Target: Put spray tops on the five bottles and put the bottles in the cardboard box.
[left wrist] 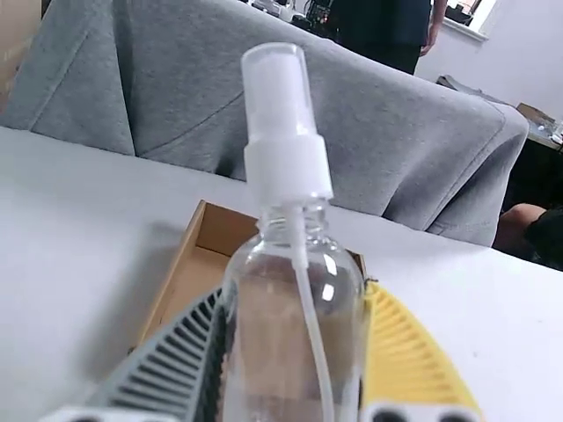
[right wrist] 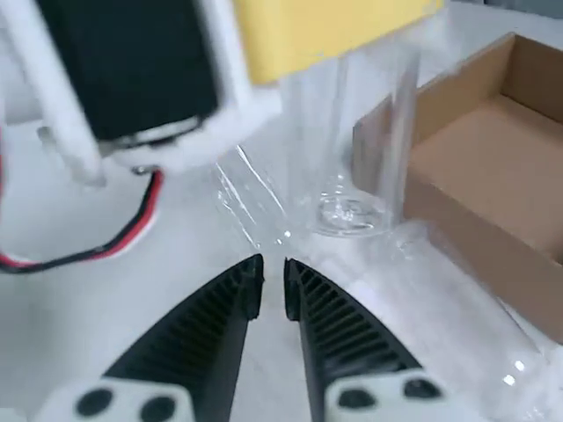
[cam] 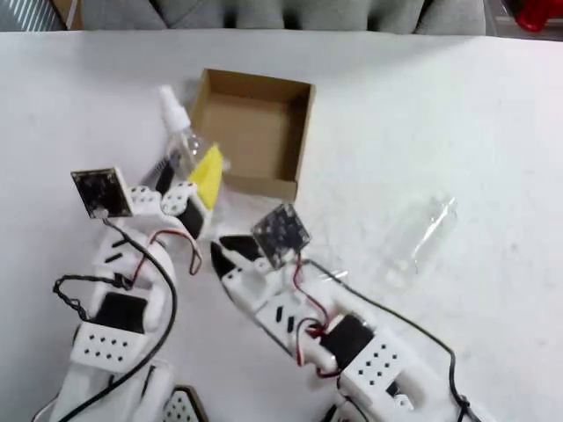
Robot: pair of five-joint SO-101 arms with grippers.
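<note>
Presently: left hand (left wrist: pixel 295 299) clenched on a clear bottle (left wrist: pixel 290 334), grey finger on one side, yellow finger on the other, grip on the body below the shoulder. Spray top (left wrist: pixel 283 123) is seated on the neck, white, with its dip tube running down inside the glass. Bottle stands about upright.

From above, the held bottle (cam: pixel 180 136) is outside the box (cam: pixel 251 132), just beside its left wall near the front corner. Box is open-topped, with its bare floor showing. In the right wrist view the bottle base (right wrist: pixel 352 207) sits low by the box corner (right wrist: pixel 387 141). Cannot tell whether it touches the counter (cam: pixel 440 114).

Right hand (right wrist: pixel 271 268) is near the base of that bottle, short of it. Black fingers (right wrist: pixel 220 308) are drawn almost together with only a slit between, grasping nothing. From above it lies in front of the box, beside the left hand (cam: pixel 186 163).

Second bottle (cam: pixel 424 230) lies on its side on the counter, well apart to the right of the box and away from both hands. Cannot tell whether it has a top.

Grey chair back (left wrist: pixel 264 114) stands beyond the far counter edge.
</note>
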